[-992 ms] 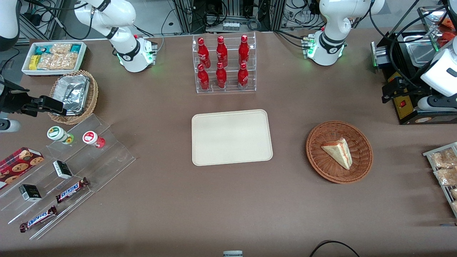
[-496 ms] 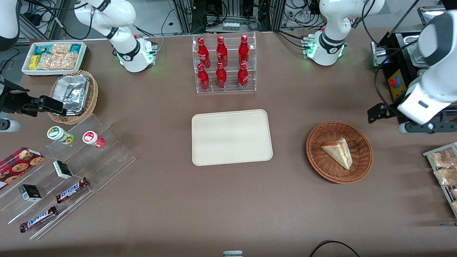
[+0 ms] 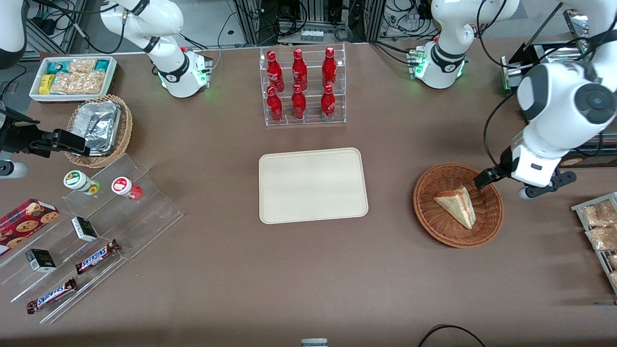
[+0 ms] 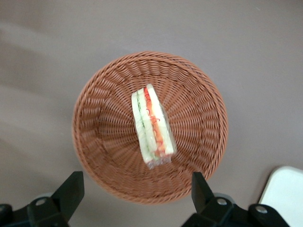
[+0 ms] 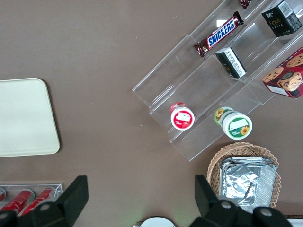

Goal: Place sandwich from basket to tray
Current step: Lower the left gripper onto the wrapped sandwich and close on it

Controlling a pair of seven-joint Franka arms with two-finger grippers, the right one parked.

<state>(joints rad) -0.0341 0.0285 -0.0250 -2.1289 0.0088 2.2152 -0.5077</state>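
So the sandwich (image 3: 456, 206) is sitting inside the round reddish-brown basket (image 3: 436, 228), lying on its side with the layered edge showing. In the left wrist view the sandwich (image 4: 152, 126) can be seen pretty clearly: pale bread, green and red/orange filling stripes, clear wrap bunched at one end, roughly in the middle of the basket (image 4: 106, 94).

The tool (image 3: 501, 184) is hung well above the basket rim on the working arm's end of the bench (image 3: 308, 270), not touching the sandwich. Its fingers are spread wide and nothing is gripped; in the wrist view the two dark fingertips (image 4: 71, 188) are seen well apart, with the basket's rim between them and the sandwich a bit further out.

The beige tray (image 3: 313, 185) is laid flat near the middle of the bench, well apart from the basket, toward the parked arm's end from it. Nothing is on it. A corner of the tray (image 4: 286, 196) is also caught in the wrist view.

Farther from the front camera than the tray, a clear rack of red bottles (image 3: 301, 86) is stood upright. Over toward the parked arm's end, a lighter wicker basket with a foil container (image 3: 99, 126) and some Snickers bars (image 3: 96, 257) on a clear stepped stand can be made out.
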